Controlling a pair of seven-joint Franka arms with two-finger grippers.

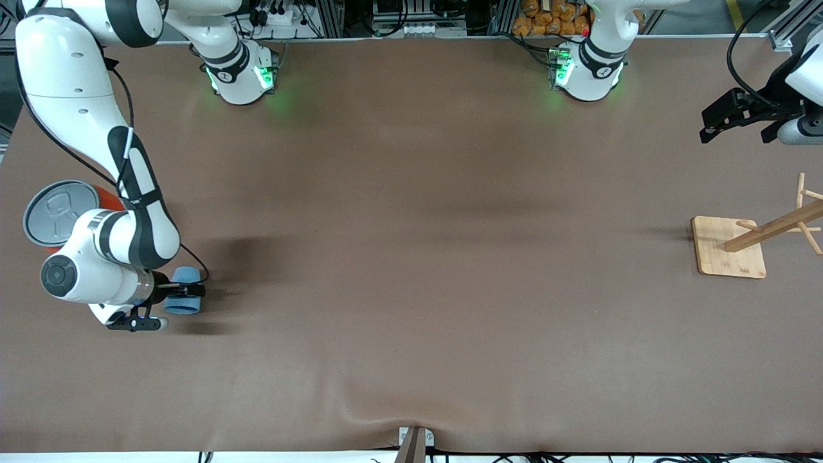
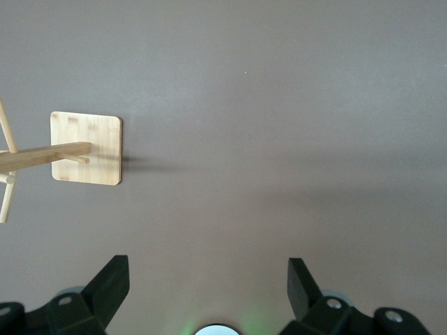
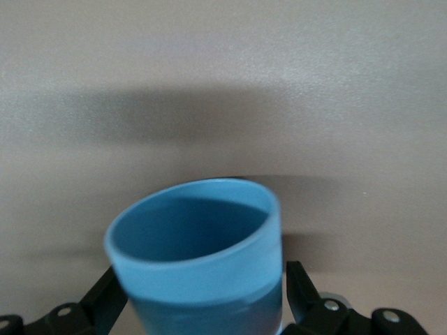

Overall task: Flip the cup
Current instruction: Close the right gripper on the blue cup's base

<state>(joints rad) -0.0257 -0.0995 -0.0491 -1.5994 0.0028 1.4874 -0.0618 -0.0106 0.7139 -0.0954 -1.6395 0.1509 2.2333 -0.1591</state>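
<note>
With its fingers open around the cup, the right claw [image 1: 186, 291] is low over the surface [image 1: 411, 270] near the orange-red can [image 1: 61, 212], the cup on its side, long axis level, mouth facing away from the wrist. Over by the wooden rack [image 1: 733, 247], the left claw [image 2: 208, 283] waits, spread wide.

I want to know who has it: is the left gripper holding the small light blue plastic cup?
No, the small light blue plastic cup sits between the right gripper's fingers, while the left gripper hangs open and empty.
</note>
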